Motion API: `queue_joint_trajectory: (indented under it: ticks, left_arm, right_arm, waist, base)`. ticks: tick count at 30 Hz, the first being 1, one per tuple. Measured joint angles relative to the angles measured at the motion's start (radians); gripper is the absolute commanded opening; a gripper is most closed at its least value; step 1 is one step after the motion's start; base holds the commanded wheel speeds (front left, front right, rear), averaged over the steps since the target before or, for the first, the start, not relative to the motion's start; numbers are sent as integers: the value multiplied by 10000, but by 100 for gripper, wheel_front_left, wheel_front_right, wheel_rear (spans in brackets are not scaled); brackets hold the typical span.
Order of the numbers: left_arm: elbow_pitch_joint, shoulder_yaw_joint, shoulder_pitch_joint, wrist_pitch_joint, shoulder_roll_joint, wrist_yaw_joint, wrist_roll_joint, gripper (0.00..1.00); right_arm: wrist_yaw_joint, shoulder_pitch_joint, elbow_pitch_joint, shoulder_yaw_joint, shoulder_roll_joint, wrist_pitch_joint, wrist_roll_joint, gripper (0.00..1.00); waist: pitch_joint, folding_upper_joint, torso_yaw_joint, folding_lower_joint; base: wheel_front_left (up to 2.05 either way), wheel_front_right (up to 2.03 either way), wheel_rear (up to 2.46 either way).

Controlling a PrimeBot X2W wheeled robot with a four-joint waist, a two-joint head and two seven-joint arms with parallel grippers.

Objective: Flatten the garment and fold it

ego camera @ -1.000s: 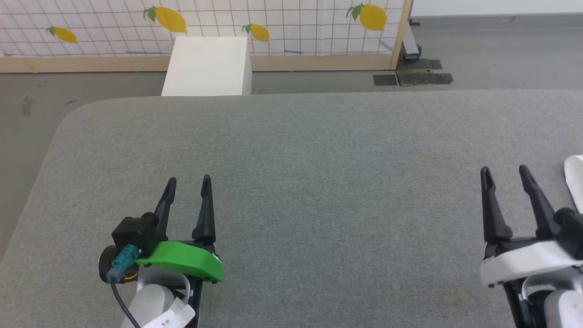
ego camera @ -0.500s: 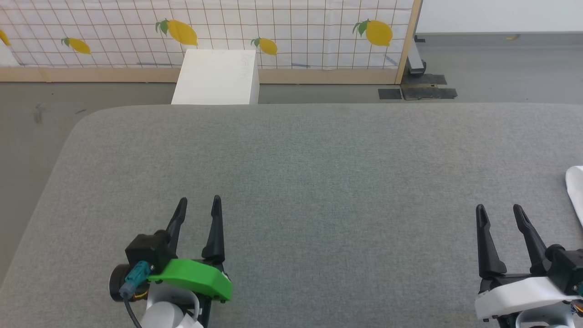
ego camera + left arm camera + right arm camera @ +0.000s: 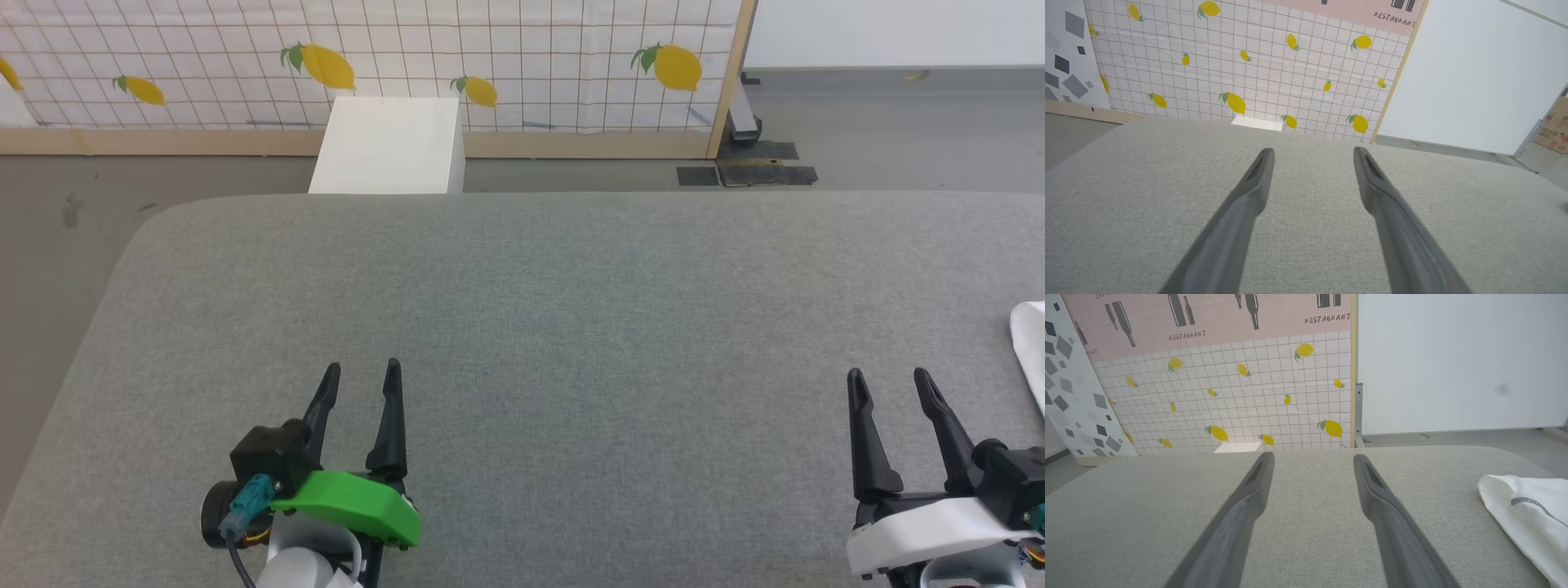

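Note:
The garment (image 3: 1030, 343), white and soft, pokes in at the right edge of the head view; most of it is cut off. The right wrist view shows a rounded white fold of the garment (image 3: 1527, 516) with a line of dark zigzag stitching, lying on the grey table to the right of the fingers. My right gripper (image 3: 888, 377) stands open just left of it, apart from the cloth. My left gripper (image 3: 362, 367) hovers open at the lower left, far from the garment. Both hold nothing, as in the wrist views (image 3: 1312, 152) (image 3: 1312, 457).
The grey padded table (image 3: 555, 310) spreads wide between the grippers, with a rounded far-left corner. Beyond its far edge stand a rigid white box (image 3: 388, 147) on the floor and a lemon-patterned panel (image 3: 367, 57). Black tape patches (image 3: 747, 174) mark the floor.
The head camera has tilted, shifting the whole picture downward. Both grippers sit lower in the view than a second ago and remain open. The garment lies as before.

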Motion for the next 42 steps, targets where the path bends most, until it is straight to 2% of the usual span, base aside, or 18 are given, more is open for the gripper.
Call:
queue_joint_trajectory:
  ticks: [1, 2, 42]
  left_arm:
    - [0, 4, 7, 0, 0, 2, 0, 100]
    - [0, 10, 18, 2, 2, 0, 0, 0]
    - [-290, 186, 36, 382, 2, 2, 299, 0]
  right_arm:
    - [0, 1, 15, 2, 0, 0, 0, 100]
    - [2, 0, 33, 6, 0, 0, -2, 0]
    - [2, -13, 52, 144, -6, 180, -190, 0]
  waist:
    - [-14, 0, -4, 0]
    - [-29, 0, -10, 0]
    - [-27, 0, -75, 0]
  base:
    - [0, 0, 0]
    - [0, 0, 0]
    - [0, 0, 0]
